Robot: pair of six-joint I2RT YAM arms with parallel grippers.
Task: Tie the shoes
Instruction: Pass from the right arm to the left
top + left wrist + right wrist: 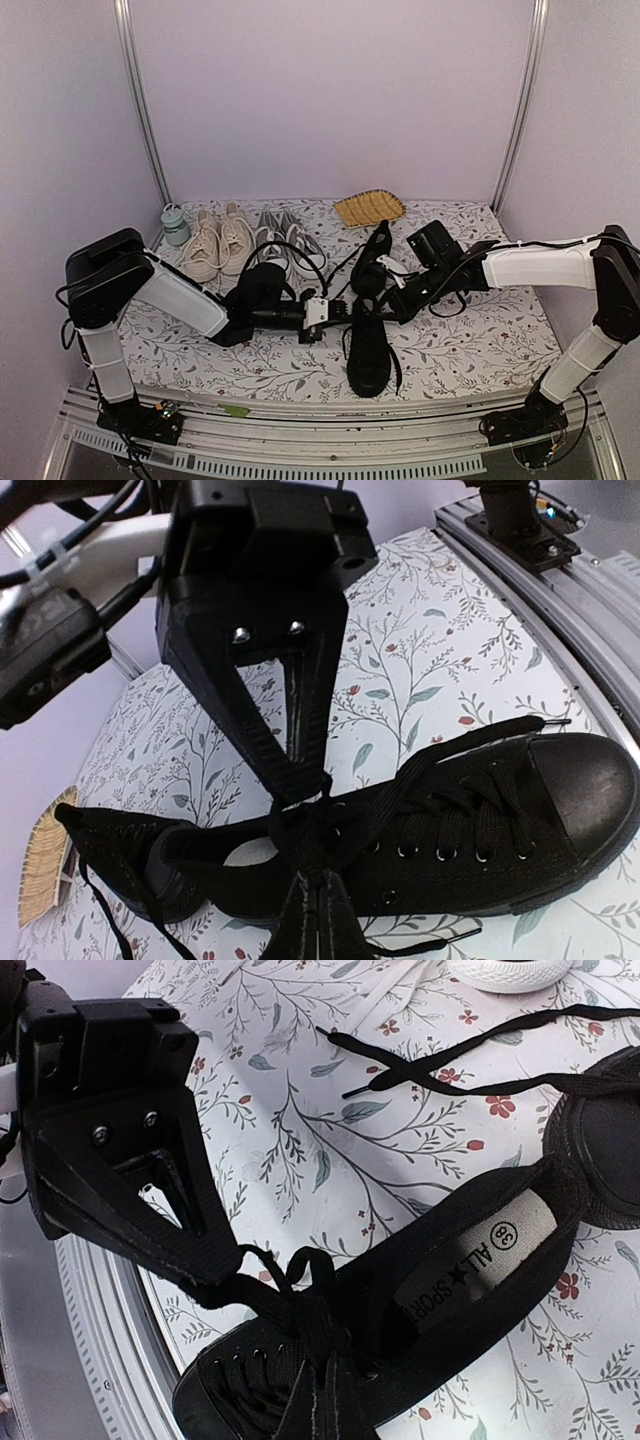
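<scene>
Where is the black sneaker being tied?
Top view: the black sneaker lies front-centre on the table, toe toward its near edge, with the left gripper and right gripper shut on its laces from either side.
</scene>
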